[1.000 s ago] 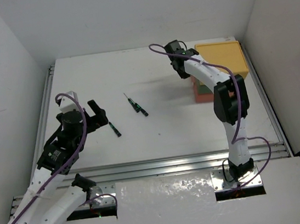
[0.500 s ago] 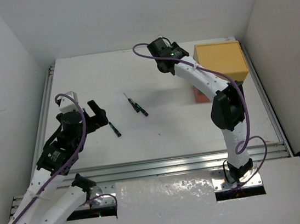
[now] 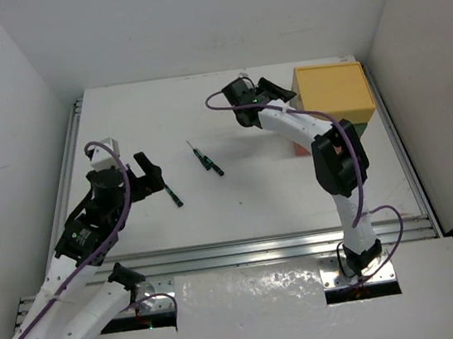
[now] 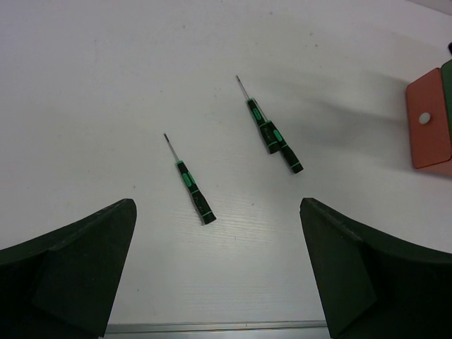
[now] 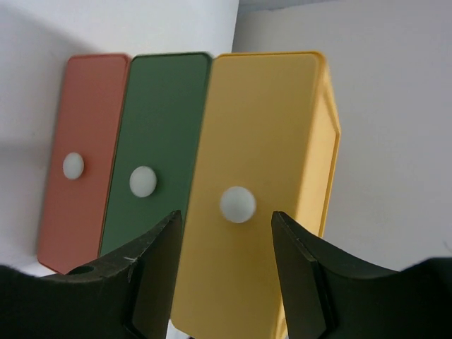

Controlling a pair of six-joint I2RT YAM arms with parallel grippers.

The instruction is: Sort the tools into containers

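Observation:
Three thin screwdrivers with black-and-green handles lie on the white table: one alone (image 3: 172,195) (image 4: 192,185), and two touching each other (image 3: 207,159) (image 4: 272,131). My left gripper (image 3: 150,173) (image 4: 217,212) is open and empty, just left of the lone screwdriver. The stacked drawer boxes stand at the far right, the yellow box (image 3: 333,93) on top. In the right wrist view the red-orange (image 5: 83,183), dark green (image 5: 155,141) and yellow (image 5: 261,127) fronts each carry a white knob. My right gripper (image 3: 282,93) (image 5: 224,222) is open and faces the yellow front's knob (image 5: 237,204). Wrenches and the utility knife are out of view.
White walls close in the table on the left, far and right sides. An aluminium rail (image 3: 254,249) runs along the near edge, and another along the left edge (image 3: 70,157). The red-orange drawer front also shows in the left wrist view (image 4: 428,127).
My right gripper has risen and turned to face the drawer fronts. The left arm and the screwdrivers have not moved.

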